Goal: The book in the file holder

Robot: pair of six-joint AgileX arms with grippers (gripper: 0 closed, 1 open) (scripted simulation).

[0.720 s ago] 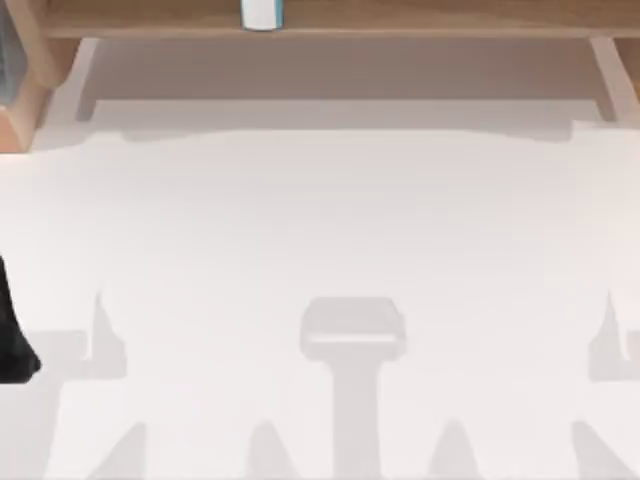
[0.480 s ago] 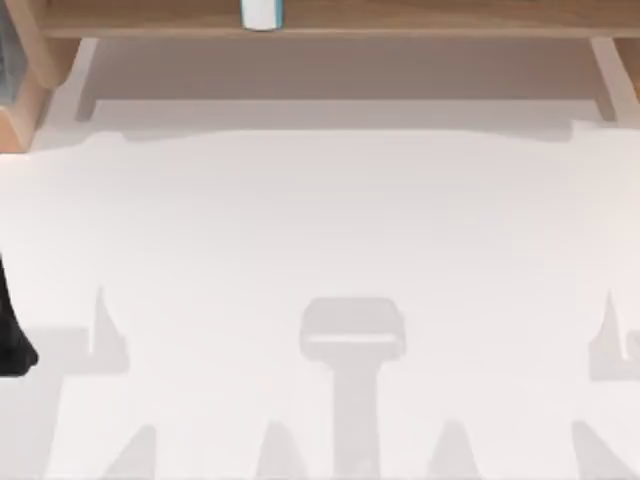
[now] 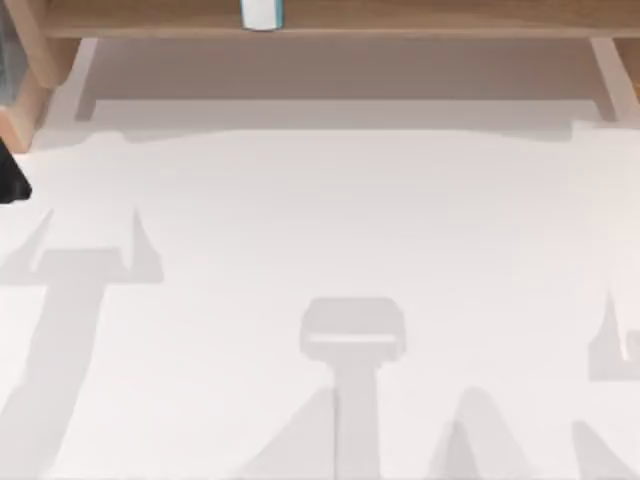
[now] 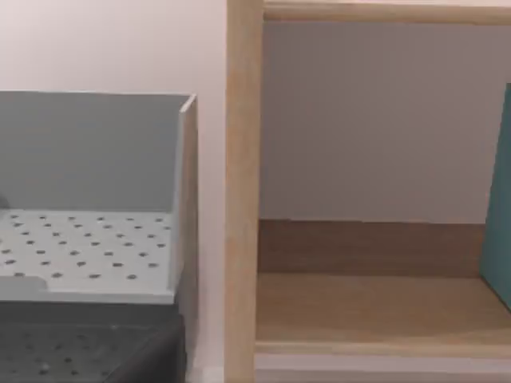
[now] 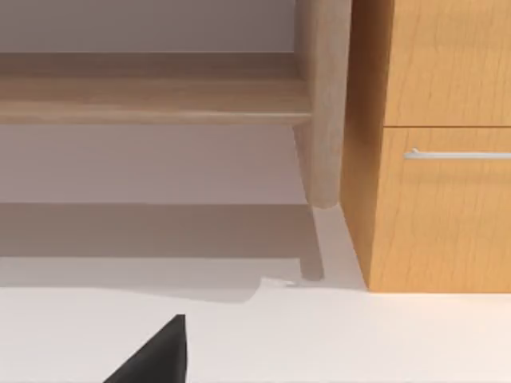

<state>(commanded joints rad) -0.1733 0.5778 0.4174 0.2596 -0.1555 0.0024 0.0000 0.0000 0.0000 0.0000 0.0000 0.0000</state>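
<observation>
The book [image 3: 261, 14], small and white with teal-blue edges, stands on the long wooden shelf board [image 3: 400, 20] at the far side of the table. The left wrist view catches its teal side [image 4: 498, 215]. The file holder [image 3: 28, 95], light-brown with a greyish inside, sits at the far left corner. From the left wrist I see its wooden wall [image 4: 188, 199] and grey perforated floor close ahead. A black part of my left gripper [image 3: 10, 182] is at the left edge, just in front of the holder. A black tip of my right gripper [image 5: 156, 359] hangs over the white table.
A wooden shelf post [image 4: 243, 191] stands between the file holder and the book. At the far right are another post [image 5: 319, 104] and a wooden drawer cabinet [image 5: 435, 144] with a metal handle. Arm shadows lie across the white table [image 3: 330, 220].
My left gripper has moved away from the near left edge toward the far left corner, up to the file holder. Its shadow moved with it. The book has not moved.
</observation>
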